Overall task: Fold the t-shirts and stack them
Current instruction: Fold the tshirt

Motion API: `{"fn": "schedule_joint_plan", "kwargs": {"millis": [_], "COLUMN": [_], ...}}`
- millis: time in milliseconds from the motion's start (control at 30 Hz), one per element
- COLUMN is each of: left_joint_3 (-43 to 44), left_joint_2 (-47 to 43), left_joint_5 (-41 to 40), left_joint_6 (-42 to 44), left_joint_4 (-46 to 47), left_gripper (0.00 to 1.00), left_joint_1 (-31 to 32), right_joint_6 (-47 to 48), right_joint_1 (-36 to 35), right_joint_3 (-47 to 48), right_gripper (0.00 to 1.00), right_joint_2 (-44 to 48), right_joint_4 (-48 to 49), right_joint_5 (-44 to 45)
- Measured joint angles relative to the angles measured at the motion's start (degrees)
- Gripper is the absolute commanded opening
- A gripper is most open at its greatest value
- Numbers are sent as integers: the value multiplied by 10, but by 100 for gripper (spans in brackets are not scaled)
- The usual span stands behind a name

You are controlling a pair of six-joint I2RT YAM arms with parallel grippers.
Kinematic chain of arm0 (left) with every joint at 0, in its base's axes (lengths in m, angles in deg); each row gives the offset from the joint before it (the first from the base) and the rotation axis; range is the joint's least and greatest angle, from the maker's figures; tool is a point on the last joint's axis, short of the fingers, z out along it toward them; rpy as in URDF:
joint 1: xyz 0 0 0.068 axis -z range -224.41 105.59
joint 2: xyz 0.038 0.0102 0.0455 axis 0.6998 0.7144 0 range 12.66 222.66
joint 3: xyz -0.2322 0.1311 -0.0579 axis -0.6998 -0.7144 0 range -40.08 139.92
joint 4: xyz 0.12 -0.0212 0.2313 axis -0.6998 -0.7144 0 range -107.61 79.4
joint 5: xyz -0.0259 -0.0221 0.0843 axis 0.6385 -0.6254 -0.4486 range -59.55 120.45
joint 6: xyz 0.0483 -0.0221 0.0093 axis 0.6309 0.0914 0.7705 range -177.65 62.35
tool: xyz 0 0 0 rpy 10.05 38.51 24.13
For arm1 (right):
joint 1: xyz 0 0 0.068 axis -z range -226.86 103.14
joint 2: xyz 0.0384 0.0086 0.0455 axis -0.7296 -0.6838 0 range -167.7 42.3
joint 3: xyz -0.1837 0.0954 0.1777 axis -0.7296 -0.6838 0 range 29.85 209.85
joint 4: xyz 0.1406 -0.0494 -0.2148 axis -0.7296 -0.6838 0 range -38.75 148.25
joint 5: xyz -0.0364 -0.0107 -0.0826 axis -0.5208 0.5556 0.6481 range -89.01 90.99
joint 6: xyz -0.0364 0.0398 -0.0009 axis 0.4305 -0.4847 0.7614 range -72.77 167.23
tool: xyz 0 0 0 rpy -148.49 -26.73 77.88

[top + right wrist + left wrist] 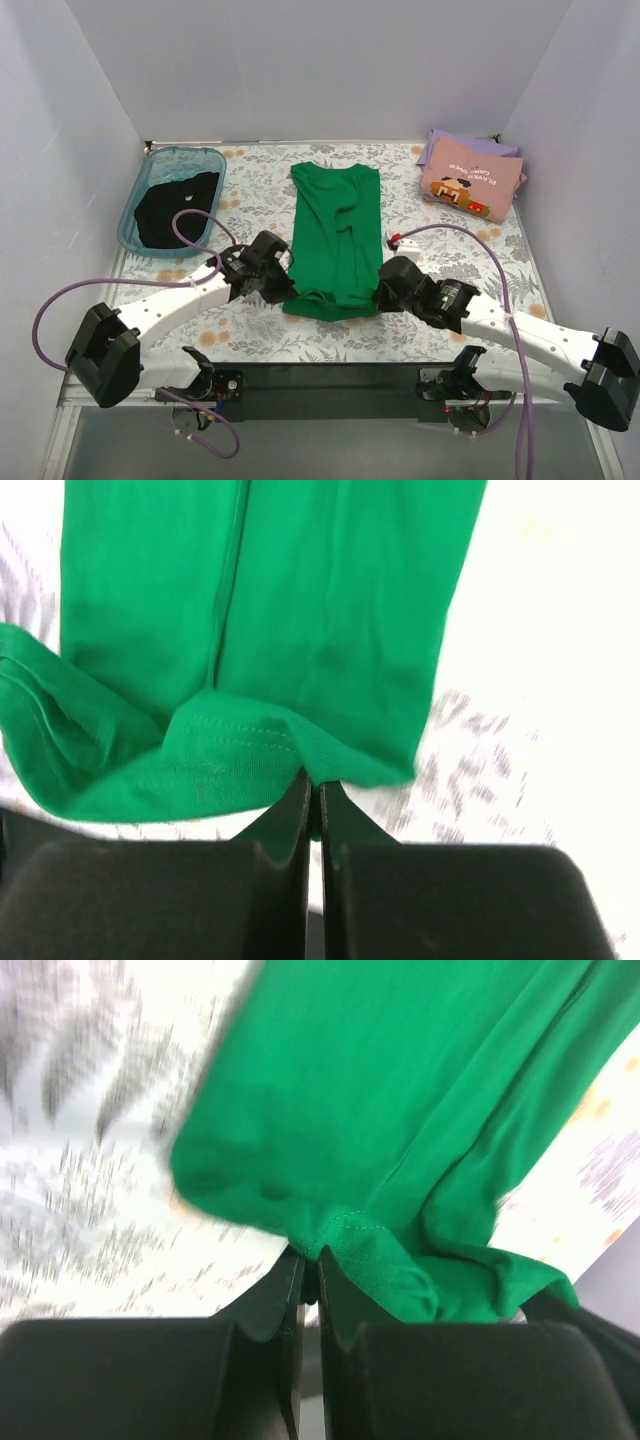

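A bright green t-shirt (336, 235) lies in a long narrow fold down the middle of the table. My left gripper (285, 283) is shut on its near left hem corner (345, 1235). My right gripper (379, 290) is shut on its near right hem corner (300, 755). A black t-shirt (178, 207) lies bunched in the teal bin (138, 195) at the far left. A folded pink t-shirt with a brown-orange graphic (470, 187) lies on a lavender t-shirt (445, 142) at the far right.
The table has a floral cloth (250, 190). White walls close the back and both sides. The small white and red piece just right of the green shirt is part of my right gripper's wrist. A black bar (330, 378) runs along the near edge between the arm bases.
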Motion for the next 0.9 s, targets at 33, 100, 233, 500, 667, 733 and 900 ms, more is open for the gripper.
{"fn": "schedule_joint_plan", "kwargs": {"millis": [33,100,233,500,667,733,900], "left_joint_3": [15,52,127,243,292,311,348], "left_joint_2": [12,48,121,252,308,330,377], "left_joint_5": [-2,-4,-3,1,3,10,26], "left_joint_6": [10,30,61,106,128,139,160], "left_joint_4": [3,11,26,44,50,54,58], "left_gripper": [0,0,0,0,0,0,0], "left_joint_1": [-16,-36,-62,-128,-155,-164,-178], "right_joint_6": [16,47,98,178,216,227,246], "right_joint_1": [18,59,132,240,290,307,340], "right_joint_3": [7,16,39,136,187,202,231], "right_gripper": [1,1,1,1,1,1,1], "right_joint_2": [-9,-29,-80,-186,-256,-286,-350], "right_joint_4": [12,40,84,139,168,176,187], "right_joint_5": [3,-1,-20,-73,-126,-150,-203]}}
